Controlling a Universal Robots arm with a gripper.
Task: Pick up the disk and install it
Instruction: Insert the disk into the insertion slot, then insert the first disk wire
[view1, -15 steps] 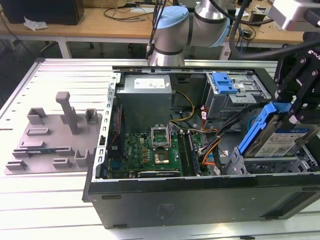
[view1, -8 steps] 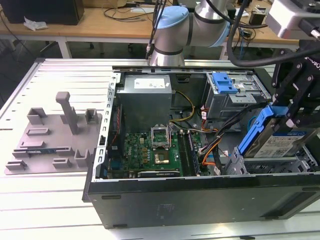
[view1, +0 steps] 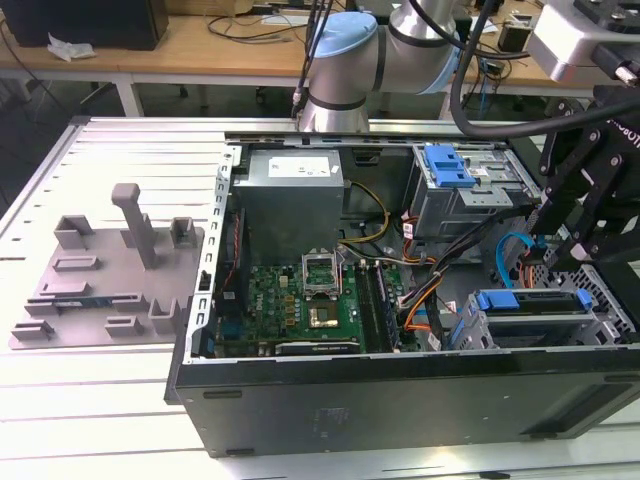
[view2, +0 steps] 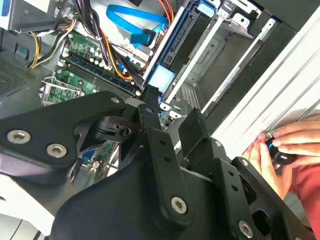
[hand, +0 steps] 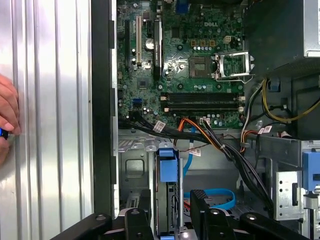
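Observation:
The disk (view1: 498, 300) stands on edge in the drive cage at the front corner of the open computer case, on the exterior view's right. Its blue frame end (hand: 168, 165) shows in both wrist views (view2: 160, 77). My gripper (view1: 555, 245) hangs just above that cage. In the first wrist view the gripper (hand: 170, 210) is open, one black finger on each side of the disk's edge with a gap at both sides. The second wrist view has the same gripper (view2: 172, 107) just short of the blue end, touching nothing.
A thin blue cable (view1: 515, 250) loops beside the cage, and black and orange wire bundles (hand: 220, 145) cross to the motherboard (hand: 190, 60). Another blue carrier (view1: 447, 165) sits in the upper bay. A person's hand (view2: 290, 145) rests on the ribbed table beside the case. A grey fixture (view1: 110, 270) lies on the exterior view's left.

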